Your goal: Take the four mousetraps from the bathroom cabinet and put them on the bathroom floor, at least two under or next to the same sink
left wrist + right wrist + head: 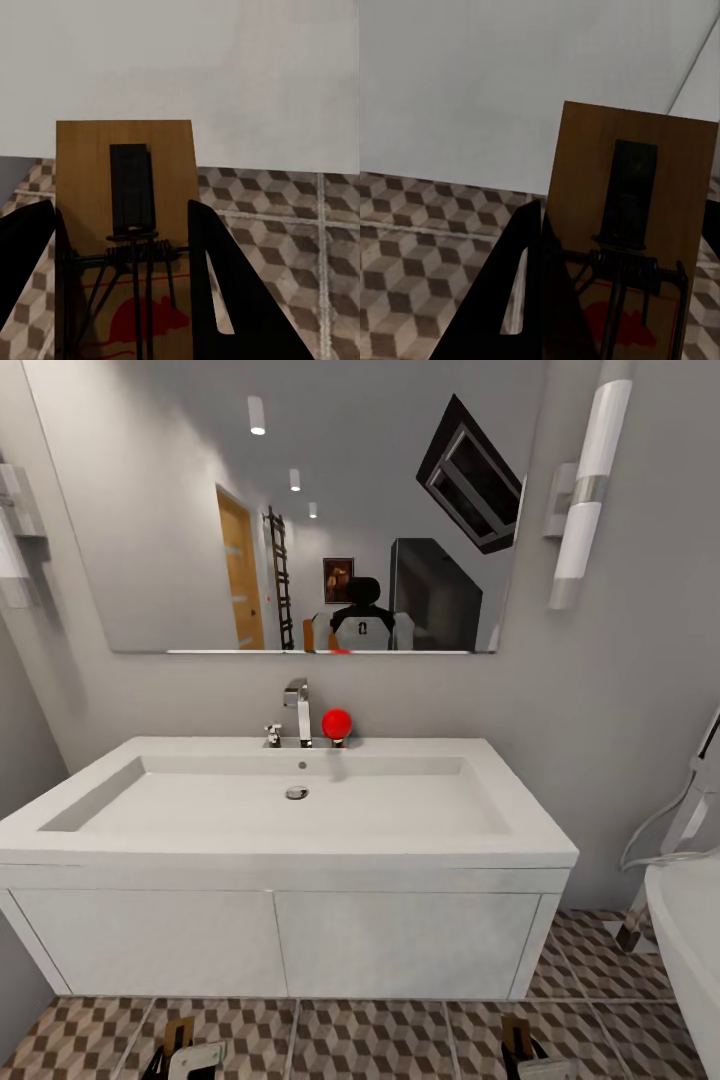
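Left gripper (124,300) has its two black fingers clamped on either side of a mousetrap (124,225), a wooden board with a wire spring and a red mouse printed on it. The board sticks out past the fingertips, up off the bathroom floor (285,225) with its cube-pattern tiles, facing a plain white panel. Right gripper (607,300) is the same deal: one black finger (510,292) shows pressed against the side of a second mousetrap (630,225), held tilted over the tiles.

From the head camera you barely catch either trap, just the tips of both poking up at the bottom edge, left (178,1038) and right (516,1038). What it does give you is the bathroom sink (290,800) straight ahead: white basin, chrome faucet (298,710), something round and red (336,723) beside it, two-door vanity below, mirror (300,500) above. A bathtub (690,940) edge sits at right.
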Motion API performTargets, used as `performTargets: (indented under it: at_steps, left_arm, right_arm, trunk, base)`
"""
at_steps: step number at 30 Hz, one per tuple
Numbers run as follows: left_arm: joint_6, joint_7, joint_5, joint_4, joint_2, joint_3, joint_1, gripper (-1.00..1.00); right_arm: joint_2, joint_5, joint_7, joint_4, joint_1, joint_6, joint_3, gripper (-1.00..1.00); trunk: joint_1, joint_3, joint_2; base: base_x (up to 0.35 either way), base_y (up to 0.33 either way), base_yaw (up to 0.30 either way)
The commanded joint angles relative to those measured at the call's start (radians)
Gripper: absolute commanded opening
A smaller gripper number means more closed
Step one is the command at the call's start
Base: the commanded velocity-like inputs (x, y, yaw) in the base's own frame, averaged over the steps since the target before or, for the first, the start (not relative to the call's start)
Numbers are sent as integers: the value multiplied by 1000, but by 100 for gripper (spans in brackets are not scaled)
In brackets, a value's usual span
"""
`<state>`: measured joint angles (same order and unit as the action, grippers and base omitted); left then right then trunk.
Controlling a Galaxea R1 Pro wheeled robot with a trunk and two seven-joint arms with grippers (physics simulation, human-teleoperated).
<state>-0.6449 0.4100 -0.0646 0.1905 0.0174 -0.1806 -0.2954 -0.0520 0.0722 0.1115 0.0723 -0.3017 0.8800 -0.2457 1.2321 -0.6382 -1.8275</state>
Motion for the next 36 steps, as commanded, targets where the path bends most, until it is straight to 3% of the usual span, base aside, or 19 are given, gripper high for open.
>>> performTargets:
  at_steps: [1, 17, 36]
  left_arm:
    - [-2, 4, -7, 0, 1, -8, -1, -100]
    - [-5, 6, -11, -4, 1, -2, -1, -100]
    - [-6, 16, -8, -9, 2, 1, -1, -100]
  right_arm:
    - [0, 9, 1, 0, -1, 2, -9, -100]
    - [-1, 10, 1, -1, -1, -4, -9, -100]
    - [-6, 12, 2, -3, -1, -7, -9, -100]
  trunk:
    - [0, -1, 0]
    - [0, -1, 0]
    - [73, -61, -133]
  base:
    - [0, 0, 0]
    - [0, 0, 0]
    - [0, 0, 0]
